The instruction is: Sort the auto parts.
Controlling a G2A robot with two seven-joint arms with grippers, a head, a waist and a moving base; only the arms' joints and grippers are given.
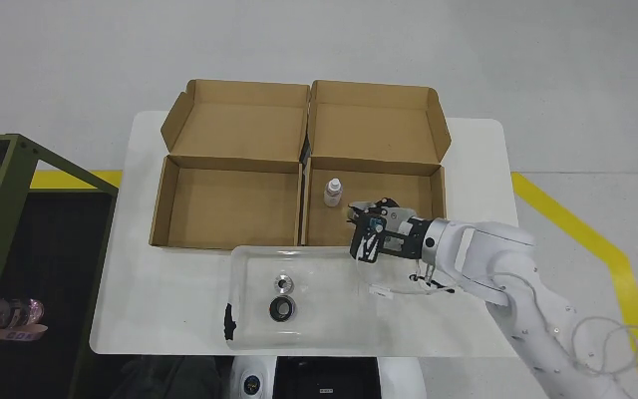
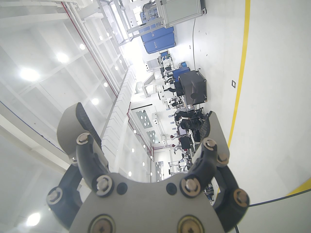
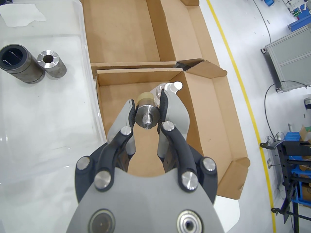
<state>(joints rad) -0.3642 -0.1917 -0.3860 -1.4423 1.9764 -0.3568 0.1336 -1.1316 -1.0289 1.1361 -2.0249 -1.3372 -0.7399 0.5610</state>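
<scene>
Cylinder sits clamped in right gripper.

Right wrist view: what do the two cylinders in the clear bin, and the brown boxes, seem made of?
Large dark hollow cylinder and small silver bored cylinder: likely steel, machined, judging by grey sheen. Brown open boxes: matte cardboard, with creased flaps.

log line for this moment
right end effector: shut on part, over right box | left end effector: open, empty | tray: two cylinders
</scene>
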